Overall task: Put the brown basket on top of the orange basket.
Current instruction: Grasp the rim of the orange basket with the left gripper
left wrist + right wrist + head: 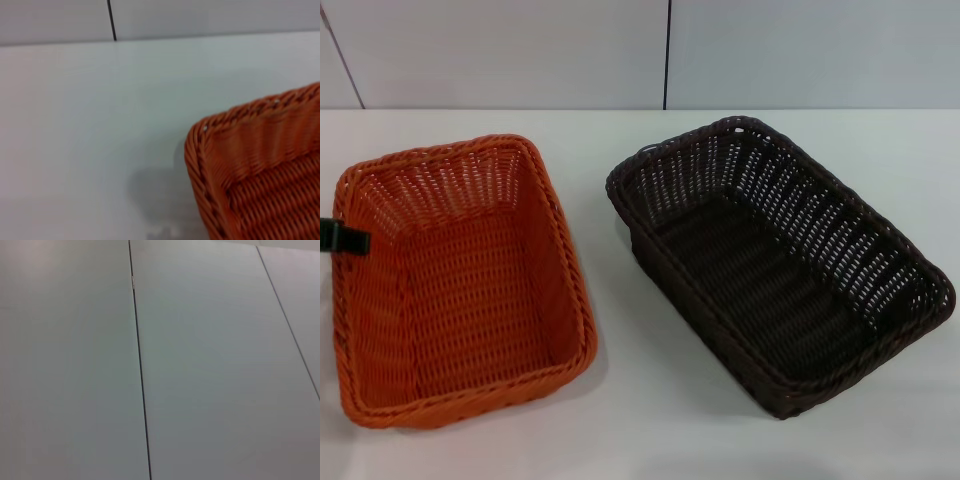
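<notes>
The orange basket (460, 285) stands on the white bench (640, 420) at the left, and the brown basket (780, 265) stands beside it at the right, apart from it. The left gripper (342, 238) shows only as a dark tip at the orange basket's outer left rim; I cannot tell the state of its fingers. The right gripper is not visible.

The orange basket (460, 290) sits upright on the left of the white counter (650, 400), a bright rectangular woven tray with a braided rim and open-weave sloping sides, empty inside; its long axis runs near to far, tilted slightly. The left wrist view shows one of its rounded corners (260, 165). The brown basket (780, 265) stands upright on the right, near-black, same weave and shape, empty, turned diagonally. The two lie apart, side by side.
</notes>
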`<action>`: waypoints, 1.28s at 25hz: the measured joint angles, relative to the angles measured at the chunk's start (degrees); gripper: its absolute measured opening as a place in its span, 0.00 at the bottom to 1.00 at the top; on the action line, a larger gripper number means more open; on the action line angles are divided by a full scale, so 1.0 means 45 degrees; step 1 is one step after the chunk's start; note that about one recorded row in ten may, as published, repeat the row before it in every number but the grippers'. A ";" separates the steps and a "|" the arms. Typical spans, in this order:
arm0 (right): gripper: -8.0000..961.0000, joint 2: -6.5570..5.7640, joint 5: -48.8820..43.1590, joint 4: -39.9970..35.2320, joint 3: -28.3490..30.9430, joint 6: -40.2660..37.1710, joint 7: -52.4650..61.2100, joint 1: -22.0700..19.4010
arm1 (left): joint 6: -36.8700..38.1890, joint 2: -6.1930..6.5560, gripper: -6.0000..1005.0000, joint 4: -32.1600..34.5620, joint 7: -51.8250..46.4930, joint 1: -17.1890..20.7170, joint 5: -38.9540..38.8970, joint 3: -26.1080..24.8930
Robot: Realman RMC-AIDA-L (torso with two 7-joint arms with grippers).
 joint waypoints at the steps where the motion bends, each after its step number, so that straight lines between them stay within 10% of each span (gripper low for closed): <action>1: 0.79 0.0000 0.0000 0.0000 0.0000 0.0000 0.0000 0.0000 | 0.0000 0.0000 0.76 0.0000 0.0000 0.0000 0.0000 0.0000; 29: 0.79 -0.0023 -0.0216 -0.0372 -0.0029 0.1069 0.0031 0.0040 | -0.0257 0.0051 0.72 0.2853 0.0468 -0.1433 0.0029 0.1223; 32: 0.79 -0.0018 -0.0258 -0.0402 0.0065 0.0802 0.0007 -0.0132 | -0.0328 0.0033 0.56 0.2533 0.0467 -0.1386 0.0031 0.1280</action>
